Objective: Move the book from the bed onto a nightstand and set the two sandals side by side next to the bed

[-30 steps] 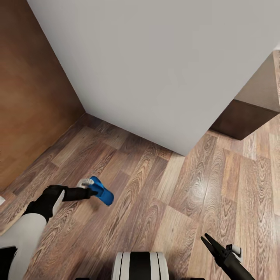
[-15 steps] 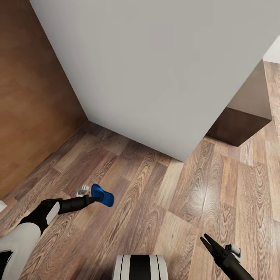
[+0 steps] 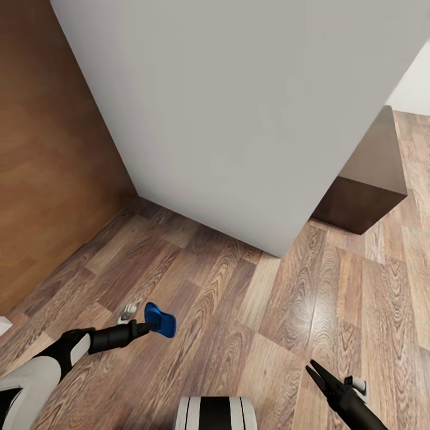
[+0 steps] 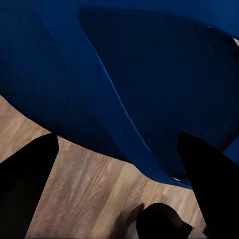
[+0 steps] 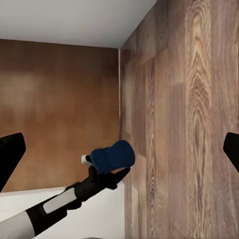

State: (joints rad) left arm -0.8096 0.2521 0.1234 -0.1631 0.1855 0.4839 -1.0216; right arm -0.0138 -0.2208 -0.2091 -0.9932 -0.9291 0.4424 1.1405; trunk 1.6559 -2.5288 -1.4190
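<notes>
Head view, 9 o'clock: brown wooden panel point(image 3: 54, 179), upright, meeting the floor point(image 3: 239, 310).
Low at 8 o'clock: left pincer point(image 3: 145, 326) clamped on one blue sandal point(image 3: 160, 320), carried clear of the planks, sole turned roughly on edge. Confirmed from the left wrist view: sandal point(image 4: 124, 84) right up against the fingers point(image 4: 27, 174), floor visible beneath. Seen also from the right wrist view: sandal point(image 5: 113, 156) at the tip of the left arm, off the ground.
Centre, toward 12 o'clock: pale grey wall point(image 3: 239, 107), near corner pointing at 6 o'clock. Sandal near that corner, not touching it.
At 2 o'clock: dark brown block point(image 3: 364, 197) partly hidden behind the wall, probably frame or nightstand; cannot tell which.
At 5 o'clock: right pincer point(image 3: 318, 375) spread wide, empty, hanging low over the floor.

Handling, as judgement: sandal likely light, thin, flexible, so no load issue, but prone to twisting or swinging when pinched at an edge. Better held across the sole near mid-length, not by a strap. Not fragile; flat bottom should settle easily once lowered level beside the bed. Second sandal and book unaccounted for here.
</notes>
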